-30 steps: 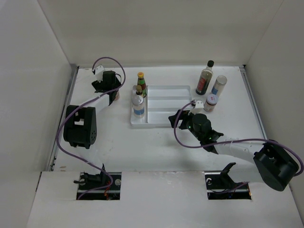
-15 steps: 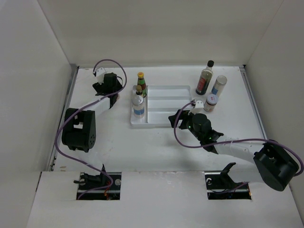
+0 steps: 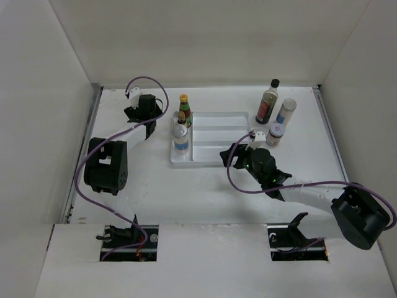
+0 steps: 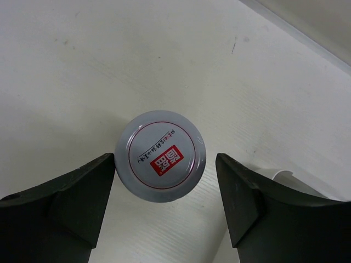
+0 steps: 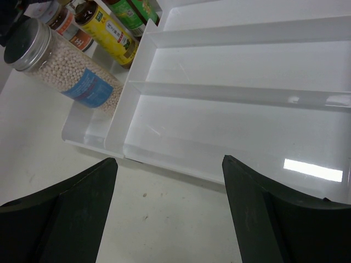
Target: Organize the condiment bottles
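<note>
A short jar with a grey lid and red mark (image 4: 160,156) stands on the table under my left gripper (image 4: 165,161), which is open around it; the lid sits close to the left finger. In the top view my left gripper (image 3: 149,121) hides this jar. The yellow-capped bottle (image 3: 184,104), a second small bottle (image 3: 181,118) and a clear blue-labelled jar (image 3: 180,139) stand in the white tray's (image 3: 217,113) left compartment. The tall dark bottle (image 3: 268,99), a white blue-labelled bottle (image 3: 286,112) and a short red-labelled jar (image 3: 275,133) stand right of the tray. My right gripper (image 3: 232,152) is open and empty.
In the right wrist view my right gripper (image 5: 169,160) hovers just before the tray's near rim (image 5: 181,164), with the long compartments ahead and the clear bead-filled jar (image 5: 71,74) at the left. White walls enclose the table on three sides.
My left gripper has shifted a little to the right, toward the tray. The right arm and the bottles have not moved.
</note>
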You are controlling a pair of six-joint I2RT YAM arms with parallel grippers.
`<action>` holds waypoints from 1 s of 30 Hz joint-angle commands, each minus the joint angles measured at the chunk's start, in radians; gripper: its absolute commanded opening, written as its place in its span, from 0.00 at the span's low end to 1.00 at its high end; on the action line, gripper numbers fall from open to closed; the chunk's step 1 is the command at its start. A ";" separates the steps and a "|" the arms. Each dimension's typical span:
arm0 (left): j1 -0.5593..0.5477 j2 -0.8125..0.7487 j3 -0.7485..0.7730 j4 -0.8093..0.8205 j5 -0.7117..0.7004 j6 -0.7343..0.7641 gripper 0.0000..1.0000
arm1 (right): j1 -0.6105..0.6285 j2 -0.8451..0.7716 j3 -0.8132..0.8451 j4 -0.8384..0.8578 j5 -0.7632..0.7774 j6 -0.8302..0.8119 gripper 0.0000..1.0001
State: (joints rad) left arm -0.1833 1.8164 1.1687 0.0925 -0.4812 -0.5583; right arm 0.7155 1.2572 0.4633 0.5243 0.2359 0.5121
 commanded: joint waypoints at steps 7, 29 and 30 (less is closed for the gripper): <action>0.020 0.014 0.043 0.006 0.016 0.008 0.45 | 0.009 0.005 0.038 0.036 0.019 -0.014 0.84; -0.428 -0.729 -0.162 0.151 -0.089 0.115 0.31 | 0.002 -0.110 -0.018 0.066 0.065 -0.004 0.83; -0.469 -0.721 -0.164 0.161 -0.089 0.120 0.31 | -0.001 -0.120 -0.029 0.077 0.077 -0.003 0.83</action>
State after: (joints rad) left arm -0.5789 1.0843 0.9882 0.1444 -0.5587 -0.4808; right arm 0.7147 1.1805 0.4534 0.5331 0.2684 0.5125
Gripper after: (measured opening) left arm 0.603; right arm 0.834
